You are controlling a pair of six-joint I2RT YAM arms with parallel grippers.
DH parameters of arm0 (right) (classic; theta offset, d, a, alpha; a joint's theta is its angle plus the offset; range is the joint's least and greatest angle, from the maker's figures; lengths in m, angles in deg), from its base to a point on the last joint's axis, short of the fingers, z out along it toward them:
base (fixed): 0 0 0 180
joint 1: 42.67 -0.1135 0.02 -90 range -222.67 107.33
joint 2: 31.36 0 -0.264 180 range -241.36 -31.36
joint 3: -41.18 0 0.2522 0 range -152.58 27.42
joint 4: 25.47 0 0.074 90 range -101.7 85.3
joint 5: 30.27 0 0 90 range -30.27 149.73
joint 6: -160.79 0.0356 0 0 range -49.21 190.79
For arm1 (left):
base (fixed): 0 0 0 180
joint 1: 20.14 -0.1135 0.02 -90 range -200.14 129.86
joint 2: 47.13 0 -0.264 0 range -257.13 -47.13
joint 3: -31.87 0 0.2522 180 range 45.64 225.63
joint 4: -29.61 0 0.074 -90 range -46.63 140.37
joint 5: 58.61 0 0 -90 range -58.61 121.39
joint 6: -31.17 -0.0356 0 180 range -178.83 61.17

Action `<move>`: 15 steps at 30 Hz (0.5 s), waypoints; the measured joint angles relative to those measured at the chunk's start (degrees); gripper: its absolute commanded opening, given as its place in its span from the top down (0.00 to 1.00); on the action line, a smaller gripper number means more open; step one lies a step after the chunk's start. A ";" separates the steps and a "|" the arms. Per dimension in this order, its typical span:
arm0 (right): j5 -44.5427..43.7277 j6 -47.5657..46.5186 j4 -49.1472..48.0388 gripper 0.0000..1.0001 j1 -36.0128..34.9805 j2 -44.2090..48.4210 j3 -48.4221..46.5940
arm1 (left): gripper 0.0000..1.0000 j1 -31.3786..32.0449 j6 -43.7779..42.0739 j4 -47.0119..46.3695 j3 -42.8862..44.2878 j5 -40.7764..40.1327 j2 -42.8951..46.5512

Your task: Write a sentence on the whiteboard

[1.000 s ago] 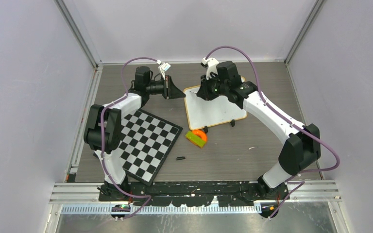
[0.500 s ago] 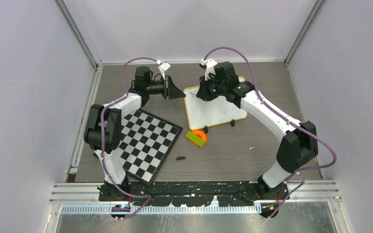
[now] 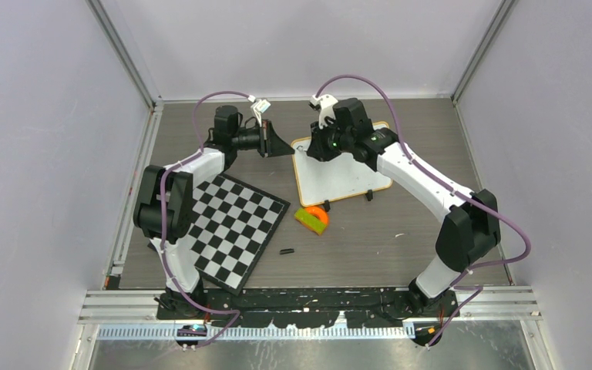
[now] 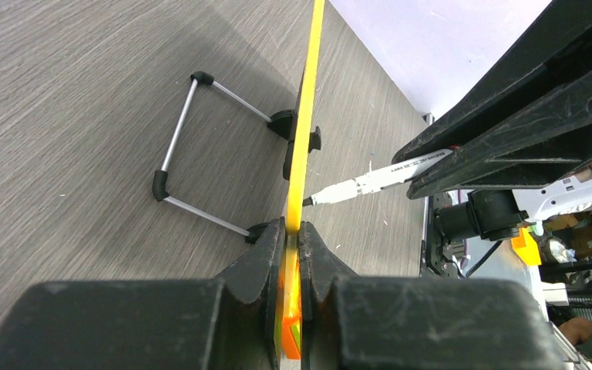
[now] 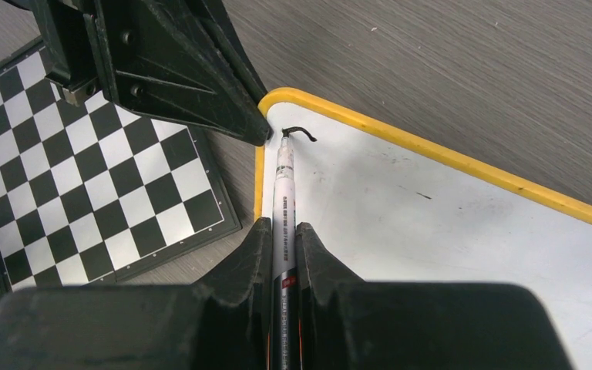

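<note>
Yellow-framed whiteboard propped on the desk, upper centre of the overhead view, left edge pinched in the closed left tool; right tool clamped on a marker, tip at the board's top-left corner by one short dark stroke; risk of tipping the board by pressing hard, or of knocking the neighbouring tool, so close.

Chequerboard, block and two small bits on a grey wood-grain table.
The black-and-white chequerboard lies flat on the left, turned like a diamond. A small orange-and-green block sits just right of its right corner, apart from it. A short black piece lies nearer, beside the chequerboard's right edge. A white fleck lies well to the right. Pale walls enclose the table.
</note>
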 measured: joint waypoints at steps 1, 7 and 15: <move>-0.02 -0.15 0.11 1.00 -0.02 -0.07 0.00 | 1.00 0.00 0.04 -0.07 0.00 0.02 0.00; 0.00 -0.98 0.20 1.00 -0.13 -0.11 0.02 | 1.00 0.00 0.13 -0.22 -0.07 0.02 0.00; 0.00 -2.08 0.35 1.00 -0.20 0.04 1.57 | 1.00 -0.02 0.13 -0.59 -0.35 -0.26 0.00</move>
